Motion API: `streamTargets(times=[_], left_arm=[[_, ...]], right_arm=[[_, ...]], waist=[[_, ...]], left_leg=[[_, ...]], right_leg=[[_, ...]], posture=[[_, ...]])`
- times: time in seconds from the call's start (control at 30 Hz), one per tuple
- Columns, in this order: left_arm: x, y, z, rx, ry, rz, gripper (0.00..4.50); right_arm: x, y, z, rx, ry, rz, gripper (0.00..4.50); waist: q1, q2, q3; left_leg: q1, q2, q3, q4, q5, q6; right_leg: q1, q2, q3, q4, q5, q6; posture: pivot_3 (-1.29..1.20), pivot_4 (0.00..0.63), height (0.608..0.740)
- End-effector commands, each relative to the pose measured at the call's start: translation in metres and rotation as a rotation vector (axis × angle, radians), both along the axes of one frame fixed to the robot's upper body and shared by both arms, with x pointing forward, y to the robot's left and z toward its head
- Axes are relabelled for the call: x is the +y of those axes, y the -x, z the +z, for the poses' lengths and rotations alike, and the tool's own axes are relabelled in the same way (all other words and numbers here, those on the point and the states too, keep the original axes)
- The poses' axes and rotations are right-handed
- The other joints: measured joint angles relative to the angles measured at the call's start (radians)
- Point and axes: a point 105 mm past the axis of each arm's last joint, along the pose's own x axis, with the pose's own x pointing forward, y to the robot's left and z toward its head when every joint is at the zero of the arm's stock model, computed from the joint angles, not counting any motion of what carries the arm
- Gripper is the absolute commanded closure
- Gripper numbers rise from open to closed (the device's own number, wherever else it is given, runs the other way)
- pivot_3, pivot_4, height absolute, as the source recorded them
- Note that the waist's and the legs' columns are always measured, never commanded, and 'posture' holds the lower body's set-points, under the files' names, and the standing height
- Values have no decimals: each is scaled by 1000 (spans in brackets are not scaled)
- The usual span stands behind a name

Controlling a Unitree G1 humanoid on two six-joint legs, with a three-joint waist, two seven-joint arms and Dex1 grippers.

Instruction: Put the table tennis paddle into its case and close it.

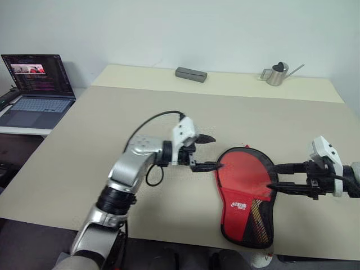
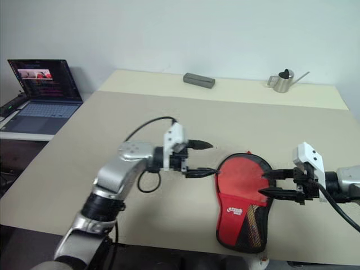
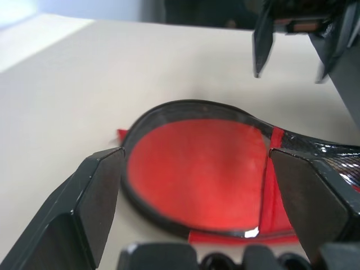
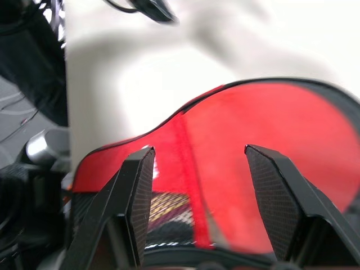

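Flanking the case (image 1: 246, 194) (red side up, on the surface (image 1: 84, 146)), left end effector (image 1: 209, 152) and right end effector (image 1: 271, 177) both gape, empty.

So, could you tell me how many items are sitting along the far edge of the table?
2: a grey rectangular block toward the far left-centre, and a small metal watering can with a long spout toward the far right. Nothing else shows along that edge.

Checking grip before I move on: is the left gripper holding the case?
No. The left gripper is open beside the case, with nothing between its fingers.
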Motion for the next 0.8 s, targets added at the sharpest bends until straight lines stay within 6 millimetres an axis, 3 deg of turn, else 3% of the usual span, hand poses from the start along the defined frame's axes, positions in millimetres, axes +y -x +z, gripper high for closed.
streamTargets(times=[0.03, 0.13, 0.37, 0.53, 0.67, 0.8], left_arm=[[9, 8, 11, -45, 34, 1, 0], [25, 12, 8, -39, 45, 61, 0], [34, 16, 6, -62, 40, 162, 0], [33, 15, 11, -107, 20, 208, 0], [31, 1, 14, -141, -4, 247, 0], [34, -9, 13, -159, -16, 263, 0]], right_arm=[[-8, -12, 9, -57, -12, -27, 1685], [-19, -29, 14, -109, -23, -81, 1685], [-38, -58, 22, -152, -50, -153, 1685], [-51, -67, 25, -162, -66, -191, 1685], [-68, -72, 30, -182, -56, -239, 1685], [-66, -67, 33, -188, -49, -234, 1685]], waist=[[-2, 0, 1], [-4, 0, 1], [-6, 1, 2], [-4, 1, 2], [-4, 1, 2], [-5, 1, 2]], left_leg=[[0, 0, 0, 0, 0, 0], [0, 0, 0, 0, 0, 0], [0, 0, 1, 0, 0, 0], [0, 0, 1, 0, 0, 0], [0, 0, 1, 0, 0, 0], [2, 0, 2, 1, 0, 0]], right_leg=[[0, 0, 0, 0, 0, 0], [0, 0, 0, 0, 0, 0], [0, 0, 1, 1, 1, -1], [0, -1, 1, 1, 1, -1], [-1, 0, 1, 2, 1, -1], [-1, 0, 2, 5, 1, -1]], posture=[[0, 150, 740], [0, 150, 740], [0, 150, 740], [0, 150, 740], [0, 150, 740], [0, 150, 740]])
